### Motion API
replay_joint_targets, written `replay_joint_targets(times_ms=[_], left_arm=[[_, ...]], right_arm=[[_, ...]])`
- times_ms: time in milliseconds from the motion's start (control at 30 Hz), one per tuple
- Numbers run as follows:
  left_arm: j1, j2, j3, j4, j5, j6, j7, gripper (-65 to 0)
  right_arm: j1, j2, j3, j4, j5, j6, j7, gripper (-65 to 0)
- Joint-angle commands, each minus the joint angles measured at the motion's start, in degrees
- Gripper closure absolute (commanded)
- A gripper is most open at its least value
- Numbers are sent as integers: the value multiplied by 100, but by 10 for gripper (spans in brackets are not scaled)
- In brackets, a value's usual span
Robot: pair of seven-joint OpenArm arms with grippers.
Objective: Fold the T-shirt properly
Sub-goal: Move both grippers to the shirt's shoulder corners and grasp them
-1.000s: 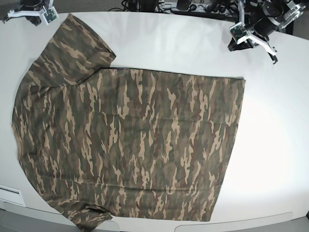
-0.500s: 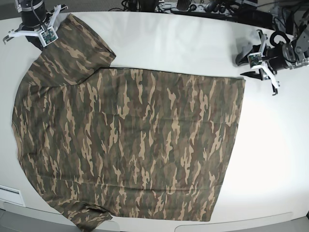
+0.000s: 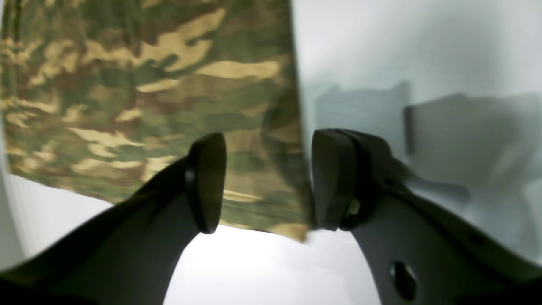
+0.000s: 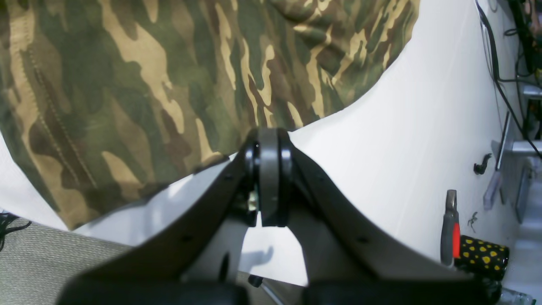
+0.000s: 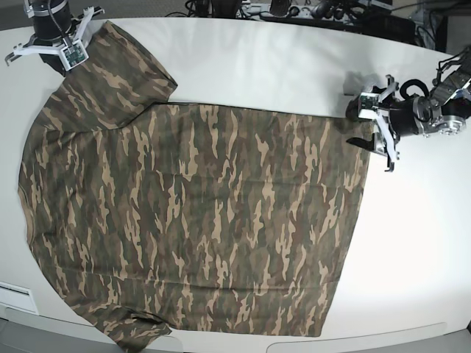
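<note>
Camouflage cloth of the T-shirt [image 5: 191, 220] is spread flat on the table [image 5: 412, 243]. Its hem corner is straddled by the left gripper [image 3: 266, 182], fingers apart (right gripper [image 4: 269, 178] pressed together); both layers should be pinched.

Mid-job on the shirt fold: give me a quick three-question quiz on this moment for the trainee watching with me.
1. True or false: the left claw has its jaws apart, straddling the hem corner of the T-shirt.
2. Which part of the T-shirt is the right claw at?
A. the far sleeve
B. the near sleeve
C. the hem
3. Fill in: the T-shirt lies spread ____ on the white table.

Key
1. True: the corner shows between the open jaws in the left wrist view; nothing is gripped yet.
2. A: the shut right claw sits at the far sleeve's edge.
3. Flat: no fold has been made so far.
</note>
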Motion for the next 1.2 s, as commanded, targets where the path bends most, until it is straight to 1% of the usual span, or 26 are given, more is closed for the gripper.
replay_joint_targets(times_ms=[0,33,133,233,267,300,367,400,467,500,600,633,667,700,767,867,1033,1100,1167], left_arm=[[-114,-15,282,-236,533,-85,557,-342],[-295,39,496,-367,592,-33,560,-342],[-721,214,964,-656,629,-37,560,-342],[-901,302,1217,-699,632,-37,573,-341],[-907,343,1222,-699,629,-37,575,-319],[-907,376,1220,-704,627,-37,599,-260],[-905,415,1220,-702,579,-33,638,-63],[-905,422,1220,-702,490,-31,671,0],[-905,422,1220,-702,326,-15,802,0],[-905,422,1220,-702,280,-17,872,0],[-905,420,1220,-702,216,-17,1099,0],[-905,417,1220,-702,216,-17,1113,0],[-905,417,1220,-702,219,-17,1115,0],[-905,417,1220,-702,216,-17,1115,0],[-903,417,1220,-702,214,-17,1113,0],[-905,417,1220,-702,214,-17,1113,0],[-905,420,1220,-702,214,-17,1113,0],[-903,420,1220,-702,214,-20,1110,0],[-907,420,1220,-702,214,-20,1110,0]], right_arm=[[-61,35,37,92,-44,-59,70,0],[-61,35,37,92,-44,-59,76,0],[-63,35,37,92,-44,-59,90,0],[-61,33,37,92,-44,-59,92,0],[-59,35,37,92,-44,-59,103,0],[-57,35,37,92,-48,-57,142,0],[-57,35,37,92,-94,-59,225,0],[-42,37,37,92,-107,-57,245,0],[59,37,37,92,-107,-52,240,0],[131,37,37,92,-107,-55,240,-24],[428,37,37,92,-61,-55,243,-194],[542,37,37,39,-39,-50,243,-236],[645,37,37,-103,-17,-28,243,-263],[754,39,37,-247,24,17,245,-275],[949,39,37,-531,168,153,245,-274],[1202,39,37,-953,404,507,243,-274],[1644,39,37,-1515,417,833,245,-274],[1827,42,37,-1744,704,1014,240,-274],[1965,39,37,-1945,855,1202,243,-274]])
